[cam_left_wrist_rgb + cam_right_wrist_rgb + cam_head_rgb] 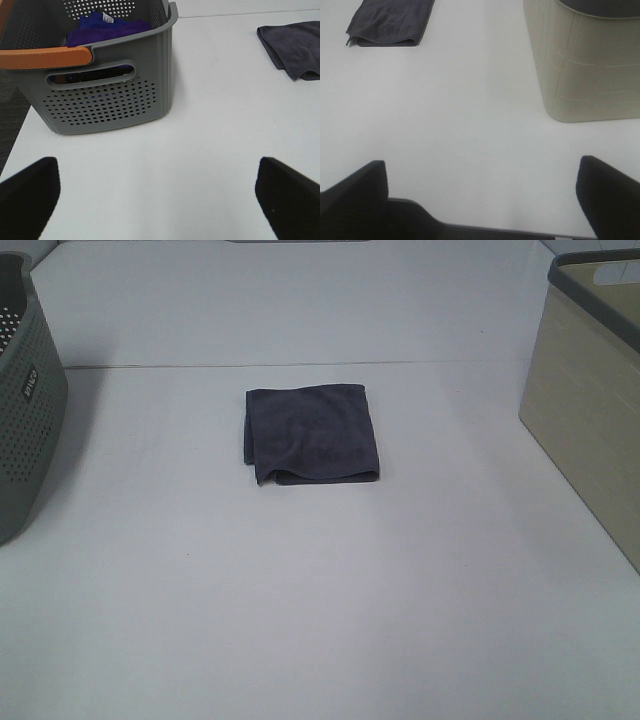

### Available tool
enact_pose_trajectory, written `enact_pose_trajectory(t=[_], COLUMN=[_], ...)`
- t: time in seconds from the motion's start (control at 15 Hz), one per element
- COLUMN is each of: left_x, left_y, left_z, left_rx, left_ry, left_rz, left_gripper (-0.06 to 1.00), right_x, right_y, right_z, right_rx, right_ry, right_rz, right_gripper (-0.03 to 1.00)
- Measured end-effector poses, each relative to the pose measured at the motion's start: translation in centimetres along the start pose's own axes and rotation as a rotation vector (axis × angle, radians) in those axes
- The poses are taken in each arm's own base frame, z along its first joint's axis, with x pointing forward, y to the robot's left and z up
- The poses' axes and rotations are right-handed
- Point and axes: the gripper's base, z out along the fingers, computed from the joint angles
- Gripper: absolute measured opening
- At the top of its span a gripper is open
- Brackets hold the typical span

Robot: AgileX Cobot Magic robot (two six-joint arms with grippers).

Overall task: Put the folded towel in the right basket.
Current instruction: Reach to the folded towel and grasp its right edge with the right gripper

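**benchrat:** Where's the towel relative to your grippers?

**me:** Well apart from both. The towel lies flat on the white table, roughly mid-table between the two baskets and touching neither. The right gripper sees it far ahead and off toward the middle of the table. The right basket stands nearer to that gripper, on its outer side. The left gripper has the left basket almost straight in front, with the towel further on toward the centre.

**benchrat:** Holding anything?

**me:** Nope. Both grippers are spread wide, with the black fingers out at the sides and only bare table between them. Both sit low and face forward across the tabletop. The right one hangs over the table's near edge. I can't tell how the rest of either arm is bent.

**benchrat:** What's everything made of?

**me:** The towel is dark grey, soft and a bit fuzzy. It's folded into a rough square with the rounded fold on the near side, and one near corner is slightly loose. The right basket is smooth beige plastic with faint panel lines, rounded corners and a dark grey rim. The left one is grey plastic full of small holes, with a slot cut in its wall and an orange handle. A purple cloth is bundled inside it.
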Motion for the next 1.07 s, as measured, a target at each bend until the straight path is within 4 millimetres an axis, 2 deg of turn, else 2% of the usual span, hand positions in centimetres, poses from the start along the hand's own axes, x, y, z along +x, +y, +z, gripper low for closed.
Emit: enact_pose_trajectory(t=[0.4, 0.53, 0.67, 0.73, 0.8, 0.93, 1.0, 1.07], left_x=[0.0, 0.0, 0.0, 0.0, 0.0, 0.0, 0.0, 0.0], left_y=[0.0, 0.0, 0.0, 0.0, 0.0, 0.0, 0.0, 0.0], left_z=[0.0, 0.0, 0.0, 0.0, 0.0, 0.0, 0.0, 0.0], left_rx=[0.000, 0.000, 0.000, 0.000, 0.000, 0.000, 0.000, 0.000], left_ry=[0.000, 0.000, 0.000, 0.000, 0.000, 0.000, 0.000, 0.000], left_rz=[0.000, 0.000, 0.000, 0.000, 0.000, 0.000, 0.000, 0.000], left_gripper=[0.99, 0.99, 0.99, 0.99, 0.99, 0.99, 0.99, 0.99], right_x=[0.0, -1.1, -5.6, -7.2, -13.9, -19.4, -20.6, -22.3], right_y=[0.0, 0.2, 0.4, 0.4, 0.4, 0.4, 0.4, 0.6], right_z=[0.0, -0.5, -0.3, 0.0, 2.1, 5.1, 6.0, 8.0], right_rx=[-0.002, -0.019, -0.038, -0.039, -0.040, -0.044, -0.052, -0.078], right_ry=[0.000, 0.002, 0.148, 0.199, 0.297, 0.330, 0.340, 0.363], right_rz=[-0.005, 0.004, 0.018, 0.019, 0.022, 0.023, 0.028, 0.026], right_gripper=[0.98, 0.98, 0.98, 0.98, 0.98, 0.98, 0.98, 0.98])
